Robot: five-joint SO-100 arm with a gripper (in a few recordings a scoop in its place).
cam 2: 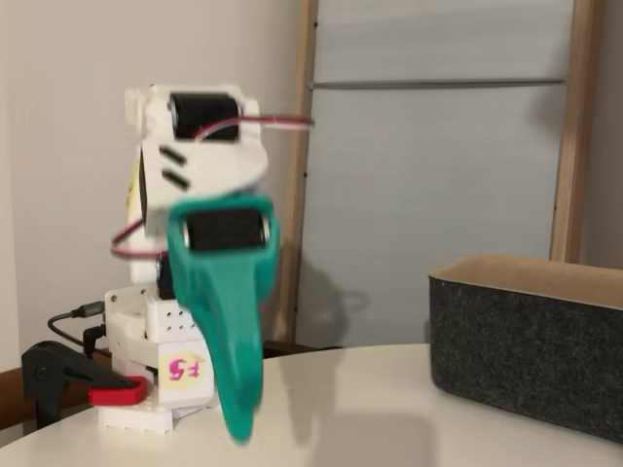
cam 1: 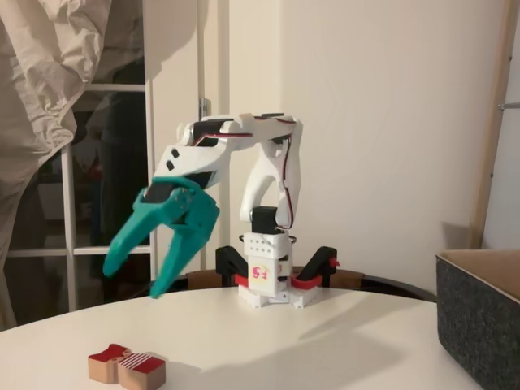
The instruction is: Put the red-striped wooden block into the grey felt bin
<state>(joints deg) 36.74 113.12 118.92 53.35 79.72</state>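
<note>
The red-striped wooden block (cam 1: 127,366) is lying flat on the white surface (cam 1: 268,345), near its front edge in a fixed view, below and a little left of the teal pincer (cam 1: 134,280). The pincer is hanging in the air with its fingers partly open and holding nothing, tips pointing down toward the surface, apart from the block. Judging by its look, the block is light, stiff wood, unlikely to bend or break, though its painted top may be a bit slick. The pinched waist between the plain red half and the striped half looks like the natural place to take hold, with the fingers closing across the narrow sides. The grey felt bin (cam 1: 479,313) is standing at the right edge, well apart from the block, its top open and its walls upright and soft-looking. The arm's white base (cam 1: 268,280) is sitting clamped at the back. Nothing is lying between pincer and block; the bin's wall will need clearing.
</note>
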